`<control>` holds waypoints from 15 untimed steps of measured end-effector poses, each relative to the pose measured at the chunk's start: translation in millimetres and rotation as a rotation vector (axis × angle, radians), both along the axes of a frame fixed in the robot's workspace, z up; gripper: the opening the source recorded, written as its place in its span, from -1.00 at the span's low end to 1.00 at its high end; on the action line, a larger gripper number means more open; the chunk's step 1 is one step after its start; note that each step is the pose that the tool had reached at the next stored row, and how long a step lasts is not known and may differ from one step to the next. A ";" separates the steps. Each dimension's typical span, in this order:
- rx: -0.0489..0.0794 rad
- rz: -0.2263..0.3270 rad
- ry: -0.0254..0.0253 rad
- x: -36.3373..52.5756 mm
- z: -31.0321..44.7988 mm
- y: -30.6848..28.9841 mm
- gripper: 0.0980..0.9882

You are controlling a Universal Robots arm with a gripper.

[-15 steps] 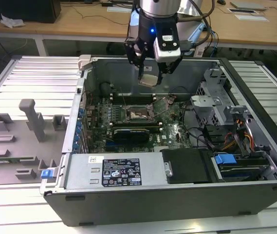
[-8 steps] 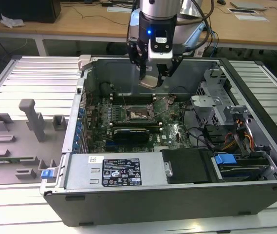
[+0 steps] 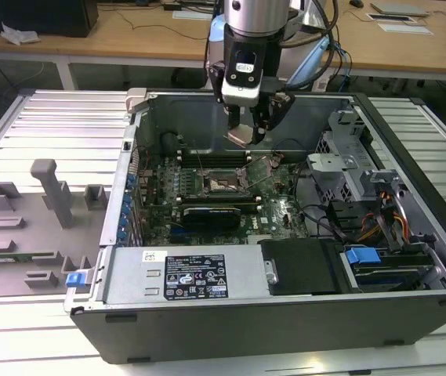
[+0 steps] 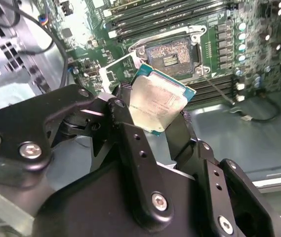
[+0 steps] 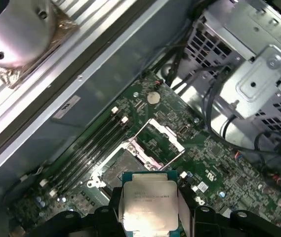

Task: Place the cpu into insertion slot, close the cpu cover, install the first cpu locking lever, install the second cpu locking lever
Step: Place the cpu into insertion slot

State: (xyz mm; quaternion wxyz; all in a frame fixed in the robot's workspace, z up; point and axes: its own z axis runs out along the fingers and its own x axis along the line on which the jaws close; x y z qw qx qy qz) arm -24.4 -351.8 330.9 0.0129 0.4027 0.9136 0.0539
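open computer case (image 3: 207,329), gripper (image 3: 249,129) holding cpu (image 4: 157,101)

Silvery-grey cpu (image 4: 157,101) with teal edge, black fingers (image 4: 130,143), green circuit board (image 5: 219,153).

In the second wrist view the gripper (image 4: 152,121) clamped the cpu (image 4: 160,101) by two opposite edges, and its black fingers (image 4: 128,133) covered those edges and the chip's lower corner. The tilted chip stood before the cpu cover (image 4: 114,69) — just one pale strip of it showed. In the first wrist view the picture's edge cut off one side of the chip, and the chip hid part of the insertion slot (image 5: 123,165). In the exterior view the contacts of the slot (image 3: 221,185) were too small to tell.
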 end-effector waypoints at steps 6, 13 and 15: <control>0.000 -0.126 0.0000 0.0 -3.0 0.0 -0.02; 0.000 -0.266 0.0000 0.0 -6.4 0.0 -0.02; 0.000 -0.302 0.0000 0.0 -7.2 0.0 -0.02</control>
